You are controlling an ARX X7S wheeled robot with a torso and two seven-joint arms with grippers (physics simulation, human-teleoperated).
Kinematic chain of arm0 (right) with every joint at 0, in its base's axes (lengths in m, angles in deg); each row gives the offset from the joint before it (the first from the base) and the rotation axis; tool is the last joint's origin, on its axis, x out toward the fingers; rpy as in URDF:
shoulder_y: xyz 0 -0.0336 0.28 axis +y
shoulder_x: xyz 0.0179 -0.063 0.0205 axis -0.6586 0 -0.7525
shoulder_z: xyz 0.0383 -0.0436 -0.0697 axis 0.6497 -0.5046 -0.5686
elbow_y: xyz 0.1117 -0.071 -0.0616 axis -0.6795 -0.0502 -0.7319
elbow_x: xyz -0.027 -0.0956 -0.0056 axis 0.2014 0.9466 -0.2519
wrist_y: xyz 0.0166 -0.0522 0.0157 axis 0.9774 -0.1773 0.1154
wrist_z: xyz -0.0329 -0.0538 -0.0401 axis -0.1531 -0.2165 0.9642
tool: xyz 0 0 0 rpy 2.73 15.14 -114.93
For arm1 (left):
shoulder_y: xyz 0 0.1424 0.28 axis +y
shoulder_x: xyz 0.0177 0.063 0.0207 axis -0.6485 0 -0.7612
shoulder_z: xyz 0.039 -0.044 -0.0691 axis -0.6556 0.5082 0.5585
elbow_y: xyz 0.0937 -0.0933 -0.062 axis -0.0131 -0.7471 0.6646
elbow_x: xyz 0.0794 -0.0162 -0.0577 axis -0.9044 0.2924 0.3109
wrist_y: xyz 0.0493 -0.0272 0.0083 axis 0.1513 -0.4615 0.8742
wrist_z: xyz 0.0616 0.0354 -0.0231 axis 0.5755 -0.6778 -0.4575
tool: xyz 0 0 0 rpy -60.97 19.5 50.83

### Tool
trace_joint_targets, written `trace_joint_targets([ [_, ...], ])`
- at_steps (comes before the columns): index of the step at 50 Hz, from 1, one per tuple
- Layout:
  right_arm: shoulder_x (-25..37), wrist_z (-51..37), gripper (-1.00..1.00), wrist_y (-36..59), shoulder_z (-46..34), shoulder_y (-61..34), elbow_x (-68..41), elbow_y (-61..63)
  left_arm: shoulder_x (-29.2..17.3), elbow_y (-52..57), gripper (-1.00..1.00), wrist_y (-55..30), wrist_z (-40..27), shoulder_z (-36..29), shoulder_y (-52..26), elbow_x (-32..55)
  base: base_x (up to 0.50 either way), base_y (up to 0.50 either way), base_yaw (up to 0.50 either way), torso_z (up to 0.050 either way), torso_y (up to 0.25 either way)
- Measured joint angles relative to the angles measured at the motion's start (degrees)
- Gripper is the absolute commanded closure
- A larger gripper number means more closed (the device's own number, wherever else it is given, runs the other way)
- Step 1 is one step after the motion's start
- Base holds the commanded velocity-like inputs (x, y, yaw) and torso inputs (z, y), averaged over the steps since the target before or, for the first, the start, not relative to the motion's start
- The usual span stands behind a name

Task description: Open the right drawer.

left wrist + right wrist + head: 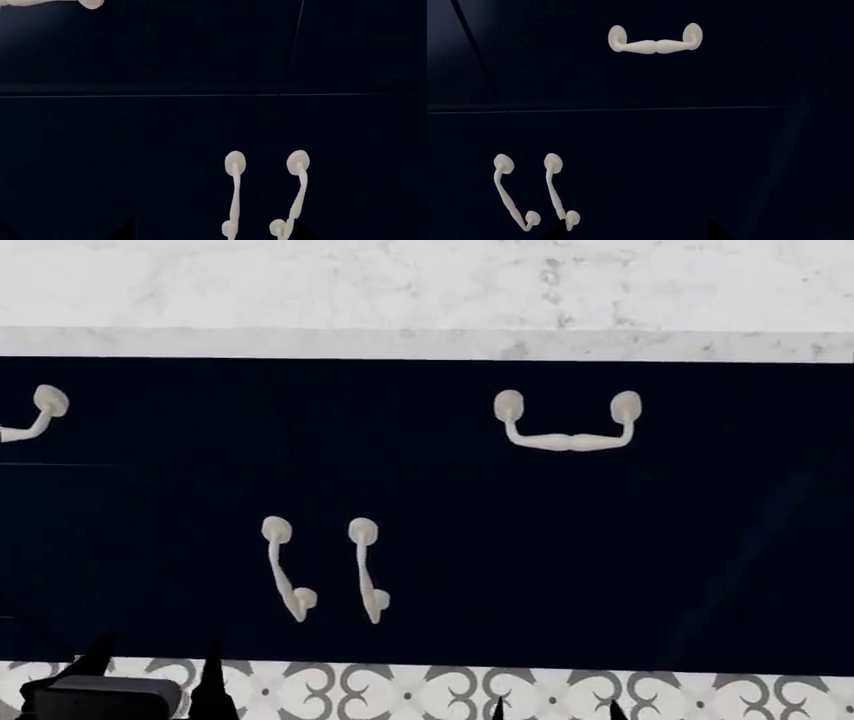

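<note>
The right drawer (667, 410) is a wide navy front under the marble counter, with a horizontal off-white pull (567, 428). Its front looks flush with the cabinet. The pull also shows in the right wrist view (656, 45). My right gripper (557, 708) is open and empty, low at the bottom edge of the head view, well below the pull and apart from it; its dark fingertips (557, 231) peek into the right wrist view. My left gripper (154, 670) is open and empty at the bottom left, below the cabinet doors.
The twin left drawer's pull (34, 415) shows at the left edge. Two navy cabinet doors carry upright pulls (287, 570) (366, 570), also seen in the left wrist view (235, 192). A marble countertop (400, 290) overhangs above. Patterned floor tiles (400, 690) run below.
</note>
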Motion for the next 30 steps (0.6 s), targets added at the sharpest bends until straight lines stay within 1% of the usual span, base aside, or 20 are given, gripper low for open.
trace_joint_targets([
  [6,0.1,-0.2,-1.0,0.0,-0.1,-0.1,-0.1,0.0,0.8,-9.6,-1.0,6.3,1.9,0.8,-3.0,0.0,0.23,0.0,0.0,0.0,0.0],
  [12,0.3,-0.4,-1.0,-0.2,-0.2,-0.1,-0.2,0.0,1.3,-14.5,-1.0,9.6,2.8,1.5,-4.6,-0.4,0.23,0.0,0.0,0.0,0.0],
  [20,0.4,-0.6,-1.0,-0.2,-0.4,-0.1,-0.4,0.0,1.6,-16.4,-1.0,11.0,2.9,1.8,-5.2,-0.8,0.23,0.0,0.0,0.0,0.0],
  [30,0.6,-0.9,-1.0,-0.2,-0.6,-0.1,-0.6,0.3,1.6,-15.3,-1.0,10.4,2.5,1.8,-4.8,-1.1,0.23,0.0,0.0,0.0,0.0],
])
